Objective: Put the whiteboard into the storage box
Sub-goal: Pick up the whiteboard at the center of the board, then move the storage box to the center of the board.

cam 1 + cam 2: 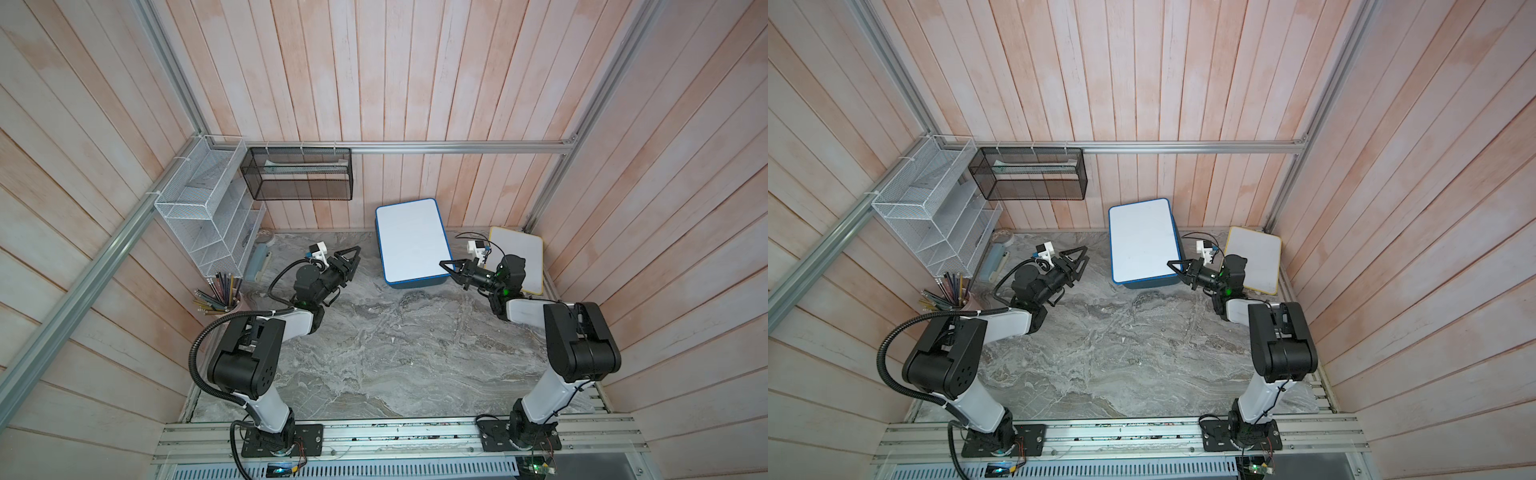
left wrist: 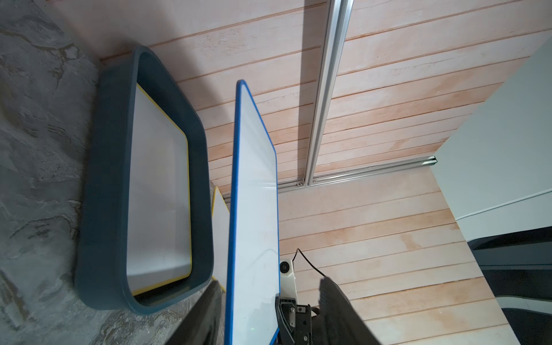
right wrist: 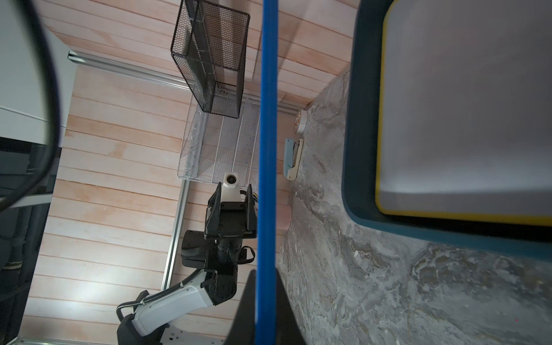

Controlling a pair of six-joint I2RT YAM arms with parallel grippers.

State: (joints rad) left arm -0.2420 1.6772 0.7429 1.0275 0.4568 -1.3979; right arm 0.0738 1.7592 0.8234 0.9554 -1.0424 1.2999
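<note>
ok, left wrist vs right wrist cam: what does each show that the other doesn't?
Left wrist only: the white face of the blue-framed whiteboard, and a second yellow-framed board outside the storage box.
Right wrist only: black mesh basket, white wire rack, stapler, and the open left pincer, clear of the board.
Both: the storage box with a yellow-framed whiteboard lying inside, and the blue-framed whiteboard clamped in the right pincer.

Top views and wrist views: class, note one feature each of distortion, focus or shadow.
In both top views, wide-angle distortion fans the wall planks outward, though the blue-framed whiteboard is sharp; in the left wrist view, the storage box is sharp while the jaws of the left gripper are dark blurs; in the right wrist view, shadow dims the yellow-framed whiteboard inside the box.
</note>
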